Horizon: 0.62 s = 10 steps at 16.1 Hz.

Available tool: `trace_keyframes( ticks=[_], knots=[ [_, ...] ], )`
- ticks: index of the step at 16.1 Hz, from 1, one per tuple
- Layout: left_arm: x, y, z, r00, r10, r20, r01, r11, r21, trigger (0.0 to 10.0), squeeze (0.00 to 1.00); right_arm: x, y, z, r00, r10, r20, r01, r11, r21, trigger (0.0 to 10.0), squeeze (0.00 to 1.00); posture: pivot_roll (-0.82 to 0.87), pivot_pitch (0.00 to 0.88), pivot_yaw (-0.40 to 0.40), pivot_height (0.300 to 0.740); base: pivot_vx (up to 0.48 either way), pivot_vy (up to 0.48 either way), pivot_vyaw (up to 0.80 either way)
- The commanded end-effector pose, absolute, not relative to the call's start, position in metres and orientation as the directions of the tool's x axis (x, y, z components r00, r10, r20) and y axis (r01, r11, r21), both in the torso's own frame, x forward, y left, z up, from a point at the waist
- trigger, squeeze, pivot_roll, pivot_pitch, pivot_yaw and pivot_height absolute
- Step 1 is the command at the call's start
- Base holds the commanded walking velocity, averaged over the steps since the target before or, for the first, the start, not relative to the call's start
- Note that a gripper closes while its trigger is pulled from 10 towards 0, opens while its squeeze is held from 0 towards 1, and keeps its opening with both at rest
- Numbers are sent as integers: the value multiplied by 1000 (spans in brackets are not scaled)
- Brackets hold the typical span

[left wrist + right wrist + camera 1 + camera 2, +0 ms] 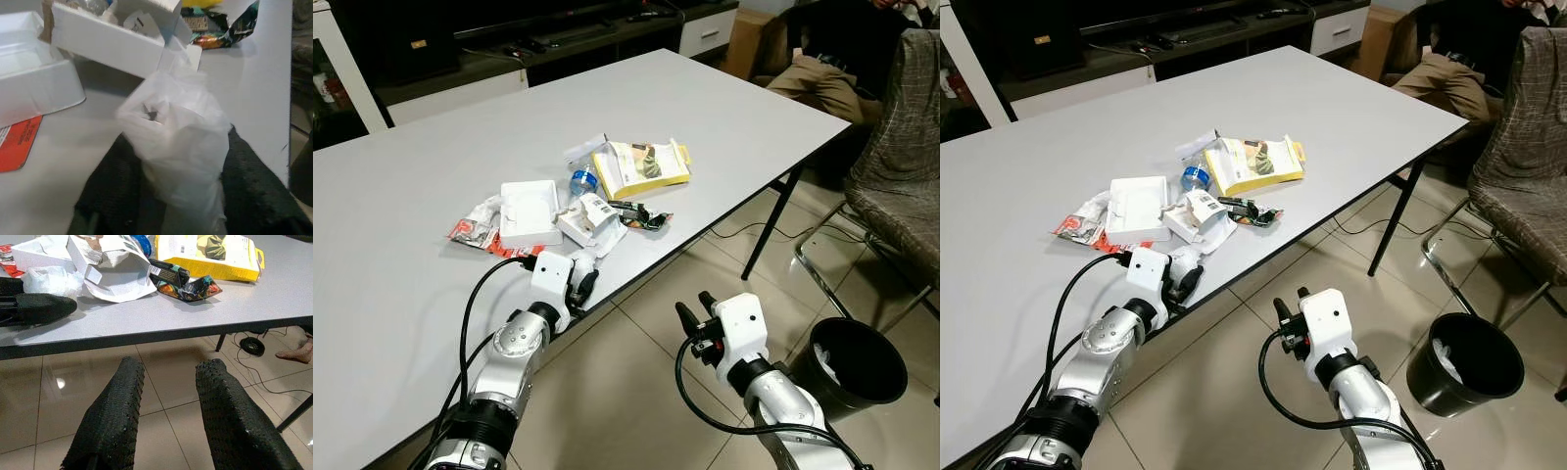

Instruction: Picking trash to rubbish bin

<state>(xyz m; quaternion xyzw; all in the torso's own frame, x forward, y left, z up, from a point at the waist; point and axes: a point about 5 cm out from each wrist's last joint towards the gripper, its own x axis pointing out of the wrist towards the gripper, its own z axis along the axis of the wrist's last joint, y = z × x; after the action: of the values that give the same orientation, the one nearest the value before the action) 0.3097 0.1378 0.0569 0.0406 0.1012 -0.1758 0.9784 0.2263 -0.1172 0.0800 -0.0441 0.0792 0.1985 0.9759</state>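
At the tabletop [401, 294] edge, the left gripper [579, 284] clamps a crumpled white plastic bag [176, 142]; the right gripper [695, 311] hovers parted and empty over the floor near the rubbish bin [858, 370].

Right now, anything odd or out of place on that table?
Litter heaped near the table edge: torn-open white box, crumpled dark wrapper, yellow package askew. Left gripper holds a crumpled white plastic bag there.

Left arm is reaching toward 1 o'clock, left gripper [584, 281] sitting at the table edge, fingers [110, 188] pinching a crumpled white plastic bag. Right arm is pointing toward 11 o'clock, right gripper [695, 308] hanging above the floor, fingers [112, 418] parted.
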Motion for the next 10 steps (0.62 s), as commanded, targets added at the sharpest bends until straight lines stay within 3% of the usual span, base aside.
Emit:
trace_keyframes(
  ticks=[1,4,5,8,9,10],
  knots=[
    [307,141,57,917,-341,-208,356,934,39,0,0,229,-117,80,912,372,-173,-387,920,-64,10000,0,19,0,-9,740,0,0,0],
    [290,155,68,928,-338,-157,348,936,47,0,0,235,-115,82,915,371,-157,-384,921,-66,10000,0,24,0,-13,740,0,0,0],
    [263,171,85,948,-303,-94,308,950,49,0,0,240,-114,85,920,366,-143,-379,922,-81,10000,0,38,0,-20,740,0,0,0],
    [226,185,111,976,-215,-15,216,974,69,0,0,244,-115,89,924,362,-123,-372,925,-76,10000,0,57,0,-38,740,0,0,0],
    [219,191,113,987,-158,-29,160,984,79,10000,0,245,-114,91,924,364,-115,-373,925,-72,10000,0,60,0,-41,740,0,0,0],
    [218,193,113,991,-127,-37,130,989,77,10000,0,245,-114,91,924,365,-112,-374,925,-71,10000,0,64,0,-45,740,0,0,0]
  ],
)
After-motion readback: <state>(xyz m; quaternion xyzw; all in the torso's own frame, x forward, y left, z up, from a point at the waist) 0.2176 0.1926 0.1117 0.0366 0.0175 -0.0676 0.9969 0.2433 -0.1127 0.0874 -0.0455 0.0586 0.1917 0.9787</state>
